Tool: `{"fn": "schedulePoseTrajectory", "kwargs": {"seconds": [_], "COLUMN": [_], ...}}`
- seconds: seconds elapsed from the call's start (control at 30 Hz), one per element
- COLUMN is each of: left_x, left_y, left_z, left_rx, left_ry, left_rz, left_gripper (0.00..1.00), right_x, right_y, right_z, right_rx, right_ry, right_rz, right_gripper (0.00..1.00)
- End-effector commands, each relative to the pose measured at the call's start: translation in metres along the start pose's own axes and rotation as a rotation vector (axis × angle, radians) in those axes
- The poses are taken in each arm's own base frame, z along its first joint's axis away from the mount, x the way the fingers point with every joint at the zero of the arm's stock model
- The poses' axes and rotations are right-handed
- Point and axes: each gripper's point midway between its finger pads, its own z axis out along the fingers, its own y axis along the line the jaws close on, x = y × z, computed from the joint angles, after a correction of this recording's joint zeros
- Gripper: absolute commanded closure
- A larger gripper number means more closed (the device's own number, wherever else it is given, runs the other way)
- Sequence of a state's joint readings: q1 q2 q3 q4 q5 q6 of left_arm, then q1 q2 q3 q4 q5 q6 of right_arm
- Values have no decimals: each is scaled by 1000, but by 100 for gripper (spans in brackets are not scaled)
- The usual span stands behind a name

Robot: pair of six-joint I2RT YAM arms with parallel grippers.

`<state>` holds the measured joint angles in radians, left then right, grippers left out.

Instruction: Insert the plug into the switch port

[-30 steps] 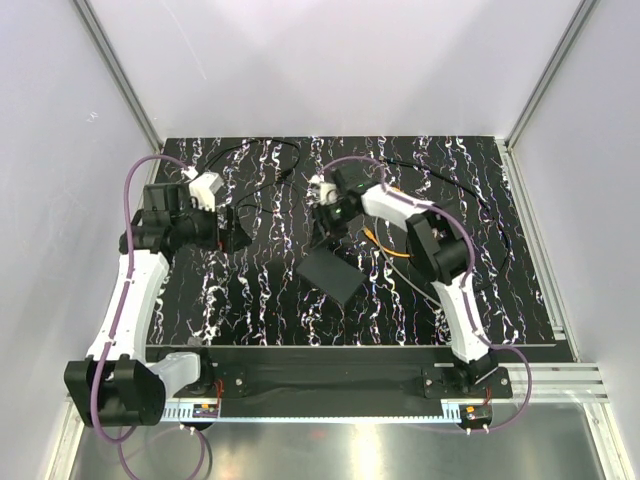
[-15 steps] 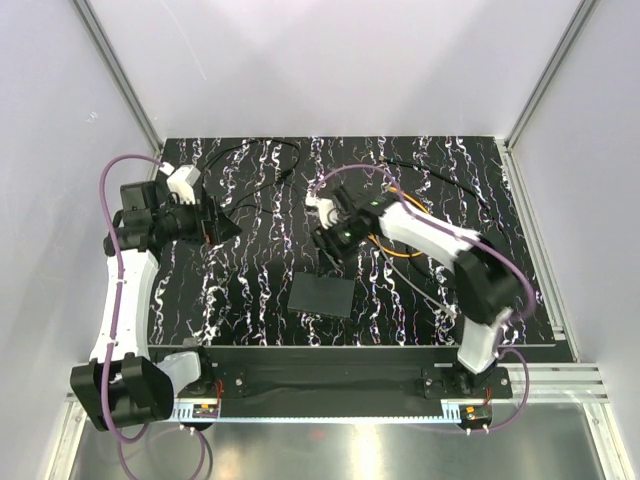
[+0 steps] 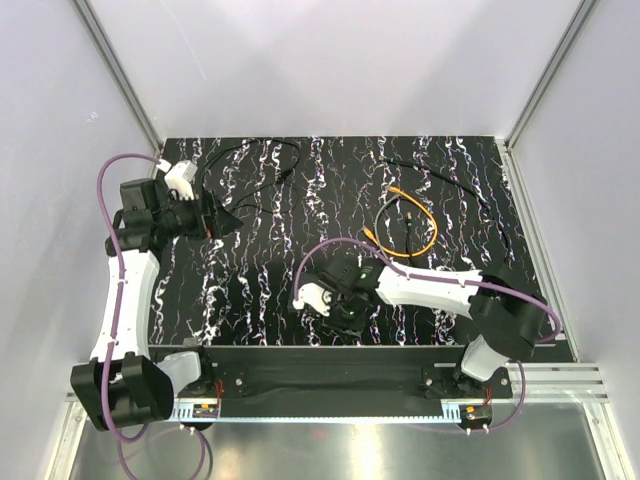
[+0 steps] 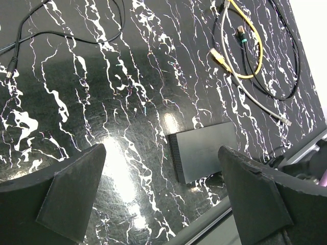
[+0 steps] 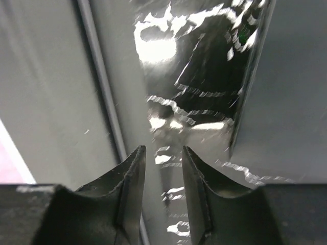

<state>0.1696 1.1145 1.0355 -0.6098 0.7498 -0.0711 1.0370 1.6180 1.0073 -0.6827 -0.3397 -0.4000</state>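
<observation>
The flat black box lies near the table's front edge, with a perforated thin edge turned toward my left gripper; I cannot make out the switch port on it. A yellow cable with a clear plug lies farther back, touched by nothing. My left gripper hovers wide open at the left, well away from the box. My right gripper reaches low over the box's spot in the top view and hides it there. Its jaws stand a narrow gap apart with nothing between them.
A grey cable and a thin black cord lie loose on the marbled black mat. The metal rail runs along the near edge just in front of the right gripper. White walls enclose the table.
The right arm has swung from mid-table down toward the near edge. The box has been turned and shifted on the table. The left arm pulled back to the left, then held still.
</observation>
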Motion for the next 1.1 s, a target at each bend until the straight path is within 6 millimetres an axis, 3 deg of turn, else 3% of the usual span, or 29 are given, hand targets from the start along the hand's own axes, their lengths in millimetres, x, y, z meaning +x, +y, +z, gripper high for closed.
{"fn": "schedulePoseTrajectory", "kwargs": {"seconds": [0.0,0.33,0.43,0.57,0.67,0.73,0.77,0.87,0.93,1.0,1.03,1.07], "left_x": [-16,-12,-12,-4,8,21,23,34,27,39,45,50], "left_y": [-4,3,5,13,17,14,13,2,5,13,12,14], "left_z": [-1,6,9,19,36,52,59,91,106,129,132,148], "left_rx": [15,14,15,16,13,23,23,12,-21,-30,-25,-18], "left_ry": [-48,-19,-23,15,74,129,139,202,203,295,351,400], "left_rz": [23,-3,-9,-30,-21,4,23,136,170,177,159,148], "left_gripper": [1,1,1,1,1,3,3,9,17,29,32,37], "right_x": [-22,-14,-12,13,18,17,7,12,22,34,28,28], "right_y": [-28,-94,-120,-181,-211,-209,-203,-184,-178,-179,-179,-180], "right_z": [9,19,9,-11,-29,-38,-51,-71,-74,-74,-70,-69], "right_rx": [155,478,569,674,713,681,657,602,576,539,479,452], "right_ry": [-39,-5,-8,20,-7,-17,-70,-107,-90,-73,-93,-100], "right_rz": [-67,55,118,256,316,334,338,384,434,533,572,614], "right_gripper": [60,64,64,65,64,63,61,54,53,53,54,54]}}
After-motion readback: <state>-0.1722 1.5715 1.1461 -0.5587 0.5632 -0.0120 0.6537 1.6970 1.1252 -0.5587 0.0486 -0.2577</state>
